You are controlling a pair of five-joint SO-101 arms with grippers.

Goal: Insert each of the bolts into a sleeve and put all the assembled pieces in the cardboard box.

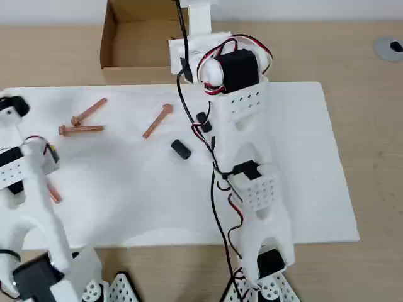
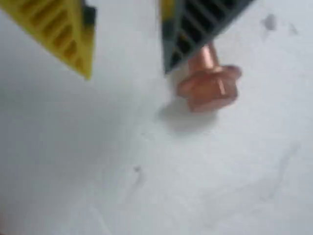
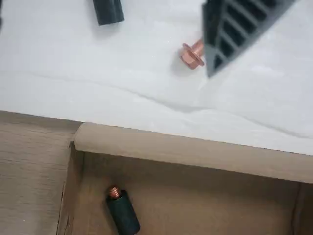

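Note:
My left gripper (image 2: 127,71) is open just over the white mat (image 1: 126,189). A copper bolt (image 2: 210,85) lies on the mat with its shaft under one finger (image 2: 195,24), and its hex head sticks out. That bolt (image 1: 55,194) is beside the left arm. Three more bolts (image 1: 88,112) (image 1: 80,129) (image 1: 157,121) lie at the mat's far left. Two black sleeves (image 1: 181,150) (image 1: 203,121) rest mid-mat. My right gripper (image 1: 189,53) hangs open over the cardboard box (image 1: 135,41) corner. Inside the box (image 3: 186,149) lies one bolt-in-sleeve piece (image 3: 122,210).
The right arm (image 1: 252,176) stretches across the middle of the mat toward the box, with its black and red cables trailing alongside. In the right wrist view a bolt head (image 3: 192,54) and a sleeve (image 3: 108,11) lie near the mat's far edge.

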